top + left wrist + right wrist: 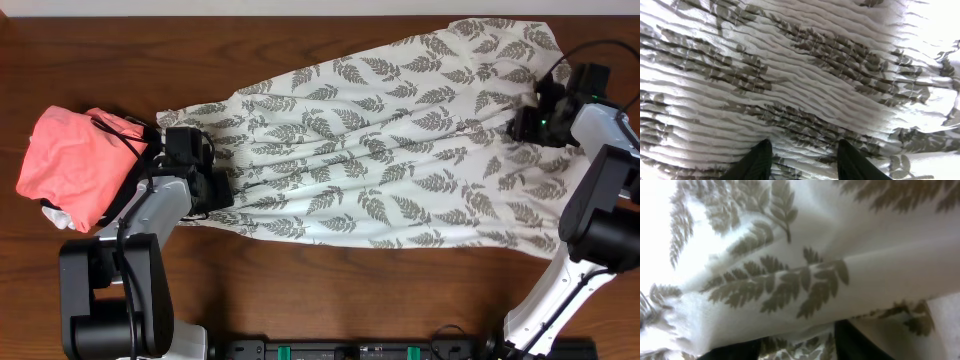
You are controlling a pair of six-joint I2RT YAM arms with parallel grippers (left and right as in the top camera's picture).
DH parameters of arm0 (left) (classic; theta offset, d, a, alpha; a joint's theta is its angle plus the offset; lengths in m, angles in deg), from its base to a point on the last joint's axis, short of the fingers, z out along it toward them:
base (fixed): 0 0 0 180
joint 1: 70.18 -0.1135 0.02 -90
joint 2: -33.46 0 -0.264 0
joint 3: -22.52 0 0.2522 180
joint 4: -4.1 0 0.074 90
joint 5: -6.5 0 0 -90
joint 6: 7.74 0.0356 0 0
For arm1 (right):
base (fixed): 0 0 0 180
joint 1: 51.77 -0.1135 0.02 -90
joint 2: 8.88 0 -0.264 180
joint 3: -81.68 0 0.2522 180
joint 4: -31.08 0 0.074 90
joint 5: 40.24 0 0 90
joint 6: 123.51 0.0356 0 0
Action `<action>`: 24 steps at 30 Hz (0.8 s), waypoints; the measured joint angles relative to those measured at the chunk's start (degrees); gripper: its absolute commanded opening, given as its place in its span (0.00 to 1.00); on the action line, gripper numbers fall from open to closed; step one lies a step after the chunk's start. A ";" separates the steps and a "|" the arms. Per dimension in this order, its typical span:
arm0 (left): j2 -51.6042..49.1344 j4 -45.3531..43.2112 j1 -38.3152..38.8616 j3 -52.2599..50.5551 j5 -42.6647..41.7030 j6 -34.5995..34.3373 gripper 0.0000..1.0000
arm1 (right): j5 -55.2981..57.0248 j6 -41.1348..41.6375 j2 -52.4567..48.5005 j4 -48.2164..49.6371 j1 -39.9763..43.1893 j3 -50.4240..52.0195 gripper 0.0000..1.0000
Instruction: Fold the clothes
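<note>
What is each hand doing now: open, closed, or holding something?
Left hand: open, fingers apart over the dress.
Right hand: partly open, its fingers at the dress.

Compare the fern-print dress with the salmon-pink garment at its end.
The fern-print dress lies spread long across the table; the salmon-pink garment sits in a compact heap. The fern-print dress is white with grey leaves, the salmon-pink garment plain. Both rest on the wooden table.

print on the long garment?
Grey fern leaves all over the thin white fabric garment; clearest in right wrist view.
</note>
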 measured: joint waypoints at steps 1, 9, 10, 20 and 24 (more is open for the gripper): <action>0.00 0.02 0.00 0.00 0.00 0.00 0.44 | -0.20 -0.15 -0.39 0.90 -0.17 -0.31 0.54; 0.00 0.07 0.00 0.00 -0.17 0.02 0.44 | -1.27 -0.26 -0.96 0.33 -0.37 -1.27 0.60; 0.00 0.07 0.00 0.00 -0.17 0.02 0.44 | -1.38 -0.26 -0.83 -0.17 -0.37 -1.36 0.61; 0.07 0.09 0.02 0.02 -0.63 0.02 0.51 | 1.62 0.50 10.36 -11.82 0.52 -0.35 0.71; 0.11 0.11 0.02 0.02 -1.03 0.00 0.52 | 4.26 1.88 23.52 -17.44 0.90 -1.25 0.73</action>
